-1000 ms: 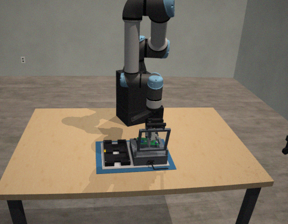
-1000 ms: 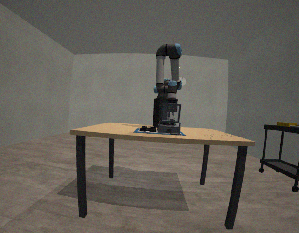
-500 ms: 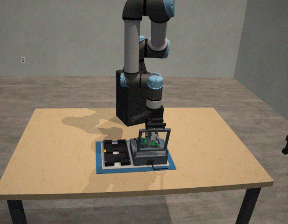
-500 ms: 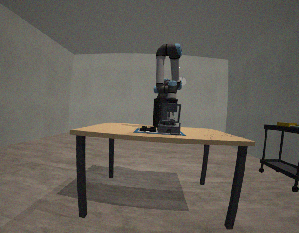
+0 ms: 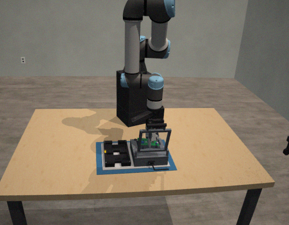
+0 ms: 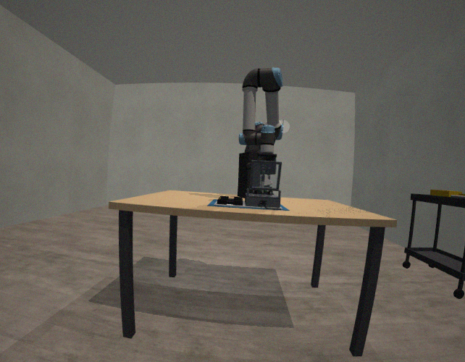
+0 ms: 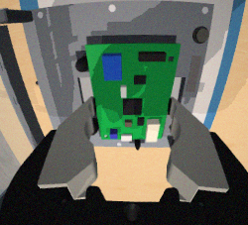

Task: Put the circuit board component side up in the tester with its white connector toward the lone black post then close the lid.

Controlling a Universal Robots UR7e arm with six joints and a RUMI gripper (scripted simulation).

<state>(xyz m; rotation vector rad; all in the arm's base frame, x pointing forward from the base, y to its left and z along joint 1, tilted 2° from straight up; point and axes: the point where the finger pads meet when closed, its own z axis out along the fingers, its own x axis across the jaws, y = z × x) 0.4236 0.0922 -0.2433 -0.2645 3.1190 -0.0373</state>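
Note:
My gripper point(image 7: 131, 98) is shut on the green circuit board point(image 7: 131, 88), its grey fingers on the board's two long edges. The board faces component side up, with a blue chip, black chips and a white connector point(image 7: 153, 130) at the end nearest me. It hangs over the grey tester, whose lone black post point(image 7: 199, 34) stands at the far right. In the top view the gripper point(image 5: 153, 140) reaches down inside the tester point(image 5: 149, 152), behind its upright open lid frame point(image 5: 155, 140). The black tray point(image 5: 116, 153) sits to the left with no board in it.
Tray and tester stand on a blue mat point(image 5: 135, 157) on a wooden table. A black latch handle point(image 5: 159, 167) sticks out at the tester's front. The arm's dark base point(image 5: 132, 106) stands behind. A black cart point(image 6: 439, 233) stands off to the right on the floor.

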